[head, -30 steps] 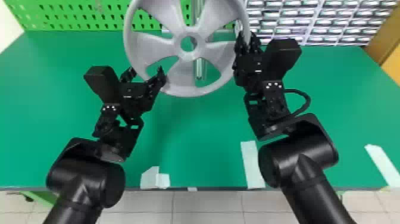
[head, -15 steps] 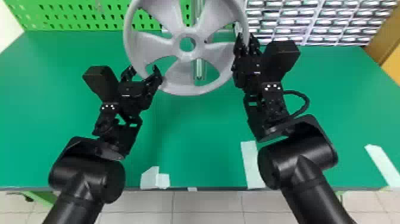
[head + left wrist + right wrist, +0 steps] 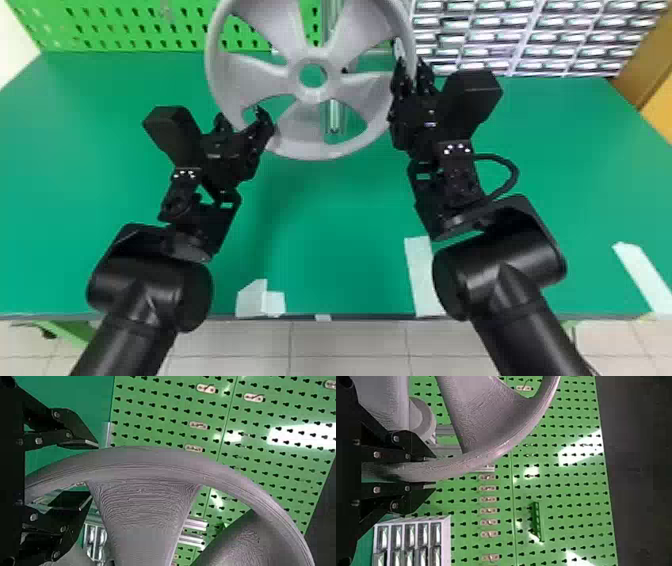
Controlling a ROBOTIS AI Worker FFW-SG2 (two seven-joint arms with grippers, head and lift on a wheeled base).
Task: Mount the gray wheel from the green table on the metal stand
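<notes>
gray wheel (image 3: 300, 127): shifts slightly toward the robot's left across the last frames; hangs over the far edge of the green table (image 3: 330, 225), before the metal stand (image 3: 334, 117); looks clear of the tabletop.
left gripper (image 3: 240, 114): has slid a touch farther along toward the far edge; fingers spread astride the lower left of the rim (image 3: 215, 75), without any evident grip.
right gripper (image 3: 410, 62): eases a little leftward and toward the near edge; pinches the rim firmly between both fingers.
metal stand: partly hidden behind the wheel; cannot tell whether touching the hub (image 3: 312, 95).
mounting: seems to be fine alignment, well along but unconfirmed; likely calls for centring the hub before any release. with just one firm grip, could tilt or swing.
count, wheel: one, with one hub and five spokes (image 3: 370, 90).
count, stand: one.
count, grippers: two.
count, tape (image 3: 421, 280): five white pieces by the near edge, two overlapping, one toward the near right corner.
count, pegboard (image 3: 150, 31) and drawer unit (image 3: 525, 37): one each.
</notes>
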